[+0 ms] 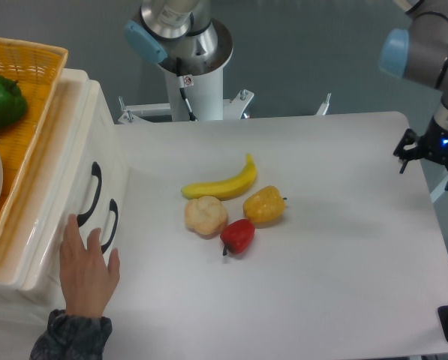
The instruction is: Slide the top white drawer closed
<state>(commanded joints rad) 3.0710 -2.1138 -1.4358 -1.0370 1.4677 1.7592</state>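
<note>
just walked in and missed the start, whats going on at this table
A person's hand rests on the front of the white drawer unit at the left, by the lower drawer's handle. The top white drawer sits about flush with the lower one. The robot's gripper hangs at the far right table edge, holding nothing; whether it is open is hard to tell. A banana, a yellow pepper, a red pepper and a beige lumpy piece lie untouched mid-table.

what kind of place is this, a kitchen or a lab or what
Most likely a robotics lab set up as a mock kitchen: a grey-and-blue robot arm on a pedestal at a plain white table, toy-like food such as a yellow banana, and a glossy white plastic drawer unit.
</note>
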